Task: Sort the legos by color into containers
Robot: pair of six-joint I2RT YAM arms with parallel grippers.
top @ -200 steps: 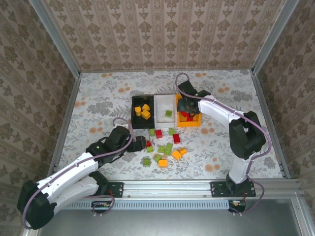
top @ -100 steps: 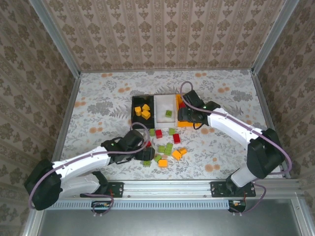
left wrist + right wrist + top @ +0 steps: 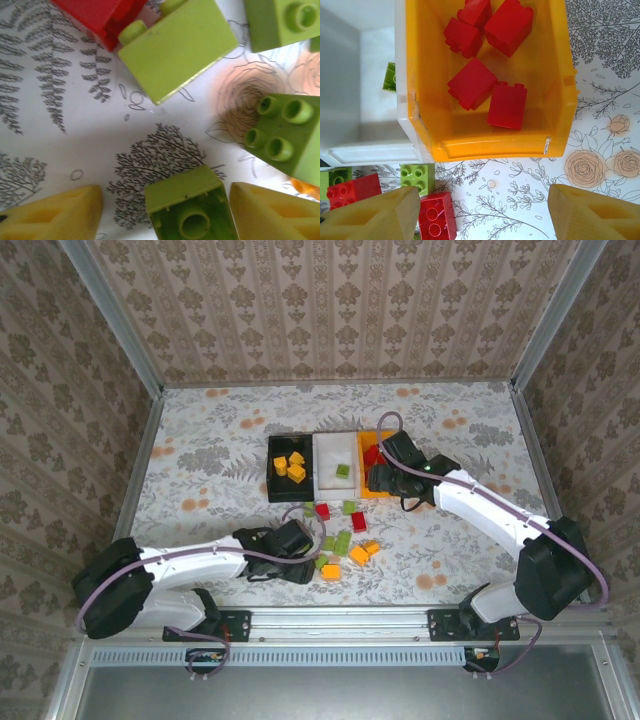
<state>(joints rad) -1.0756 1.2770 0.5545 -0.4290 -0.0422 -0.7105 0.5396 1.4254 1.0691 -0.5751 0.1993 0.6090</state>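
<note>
An upturned green brick (image 3: pixel 190 215) lies on the table (image 3: pixel 210 450) near of the bins (image 3: pixel 328 452), squarely between the left jaws, open with one finger (image 3: pixel 270 210) just beside it, while the right jaws hang open and empty at the near rim of the orange bin (image 3: pixel 485 145).

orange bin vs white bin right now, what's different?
Colour: the orange bin versus the white bin. Contents: the orange bin holds five red legos, the white bin shows one green lego. From above, the right arm overlaps the orange bin; the white bin is uncovered. Both are open-topped and sit side by side.
</note>
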